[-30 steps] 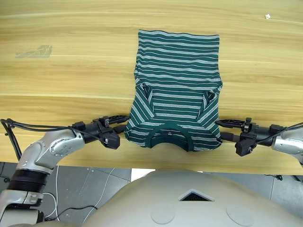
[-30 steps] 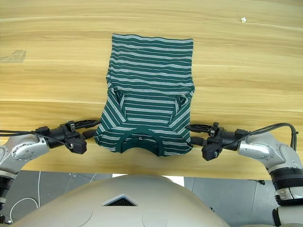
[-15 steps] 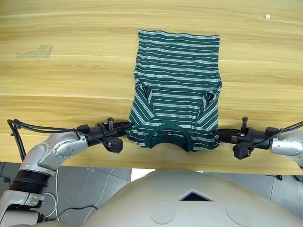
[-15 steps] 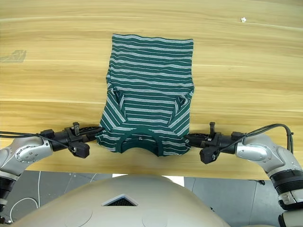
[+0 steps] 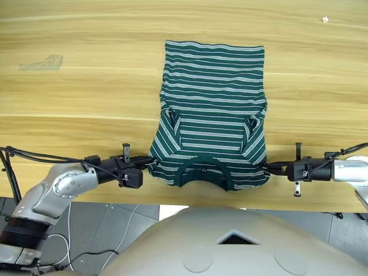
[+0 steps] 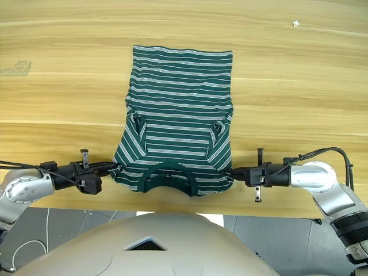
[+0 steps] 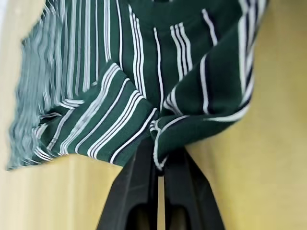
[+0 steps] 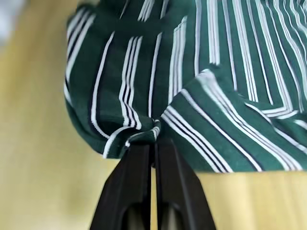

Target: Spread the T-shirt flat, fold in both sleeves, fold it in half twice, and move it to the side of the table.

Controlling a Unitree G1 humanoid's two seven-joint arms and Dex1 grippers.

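stripes of white ran across the dark green t-shirt [image 5: 213, 98], which in the left eye view lay in the middle of the wooden worktop [image 5: 86, 109]. its collar was toward the near edge and its hem toward the far side. both sleeves were folded in over the chest, giving the t-shirt a tall, narrow outline. the left pincer [image 5: 148, 164] lay low at the near left shoulder corner, pressed together on a bit of the cloth there. the right pincer [image 5: 269, 167] sat at the near right shoulder corner in the same way, pinching the fabric. both arms came in from the sides along the near edge of the worktop. a small white scrap [image 5: 325, 19] lay at the far right and a faint grey mark [image 5: 41, 62] sat on the wood at the far left, both well apart from the t-shirt.

the right eye view gave the same layout, with each pincer touching its own shoulder corner and the collar between them.

in the left wrist view, the left pincer [image 7: 159, 160] was closed on a bunched fold of striped cloth. the corner puckered around its black tips and the rest of the t-shirt spread away over the worktop.

in the right wrist view, the right pincer [image 8: 154, 139] likewise had its tips nipped tight on a small gathered tuck of the t-shirt's edge, with bare wood beside it.
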